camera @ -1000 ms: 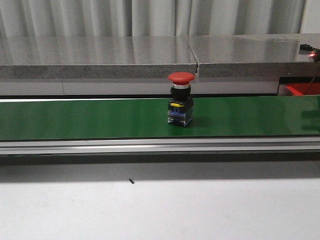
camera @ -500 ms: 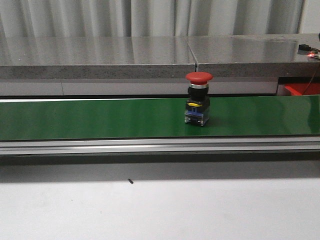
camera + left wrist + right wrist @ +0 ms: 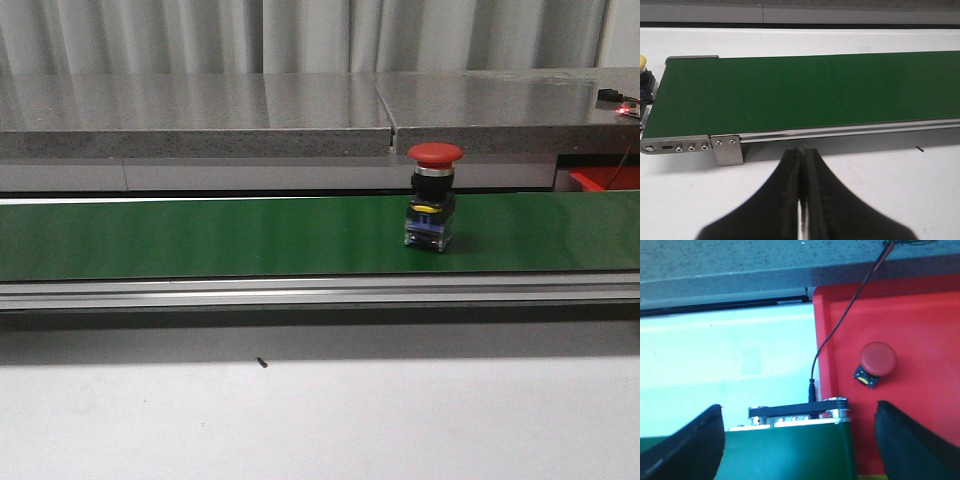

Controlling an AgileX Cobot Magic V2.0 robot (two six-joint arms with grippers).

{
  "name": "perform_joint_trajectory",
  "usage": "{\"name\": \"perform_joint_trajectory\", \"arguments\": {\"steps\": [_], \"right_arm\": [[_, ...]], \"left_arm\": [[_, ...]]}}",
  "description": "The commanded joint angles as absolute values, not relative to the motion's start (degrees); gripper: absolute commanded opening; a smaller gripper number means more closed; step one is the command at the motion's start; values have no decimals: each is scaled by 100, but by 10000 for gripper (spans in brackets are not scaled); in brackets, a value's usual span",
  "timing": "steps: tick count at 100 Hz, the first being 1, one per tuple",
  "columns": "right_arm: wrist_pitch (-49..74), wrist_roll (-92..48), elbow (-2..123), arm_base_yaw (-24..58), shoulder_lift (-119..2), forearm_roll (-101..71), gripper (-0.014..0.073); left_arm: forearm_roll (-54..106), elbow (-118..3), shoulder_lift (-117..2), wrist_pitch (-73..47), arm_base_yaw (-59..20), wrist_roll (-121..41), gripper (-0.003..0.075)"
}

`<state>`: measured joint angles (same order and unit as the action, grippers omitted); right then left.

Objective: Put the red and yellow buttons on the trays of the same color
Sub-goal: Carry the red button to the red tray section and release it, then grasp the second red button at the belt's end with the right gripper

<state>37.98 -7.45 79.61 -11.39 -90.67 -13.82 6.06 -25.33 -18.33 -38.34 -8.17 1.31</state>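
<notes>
A red-capped button point(image 3: 433, 197) stands upright on the green conveyor belt point(image 3: 200, 237), right of centre in the front view. A red tray point(image 3: 910, 370) shows in the right wrist view with another red button point(image 3: 876, 362) lying in it; the tray's corner also shows in the front view point(image 3: 605, 179). A yellow-capped button point(image 3: 644, 82) sits just off the belt's end in the left wrist view. My left gripper point(image 3: 802, 150) is shut and empty over the white table, short of the belt's rail. My right gripper point(image 3: 800, 440) is open and empty above the belt's end point(image 3: 795, 450) beside the red tray.
A grey stone ledge point(image 3: 200, 110) runs behind the belt. A metal rail point(image 3: 300, 291) lines the belt's front edge. A black cable point(image 3: 840, 335) runs across the red tray's edge. A yellow strip point(image 3: 872, 476) shows at the tray's near side.
The red button has travelled to the right along the belt, from the middle to right of centre.
</notes>
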Motion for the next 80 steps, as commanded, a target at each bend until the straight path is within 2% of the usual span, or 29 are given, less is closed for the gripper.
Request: {"name": "perform_joint_trajectory", "arguments": {"steps": [1,26,57,80], "right_arm": [[3457,-806,7809,-1006,-8439,-1441,608],[3836,-825,7225,-492,-7836,-1441,608],[4524,-1080,6949,516,-7829,-1441,608],[4666,-1261,6892,838,-7886,-1481,608]], "left_arm": [[634,-2694,-1879,-3422,-858,169,-20],[634,-2694,-1879,-3422,-858,169,-20],[634,-2694,-1879,-3422,-858,169,-20],[634,-2694,-1879,-3422,-858,169,-20]]}}
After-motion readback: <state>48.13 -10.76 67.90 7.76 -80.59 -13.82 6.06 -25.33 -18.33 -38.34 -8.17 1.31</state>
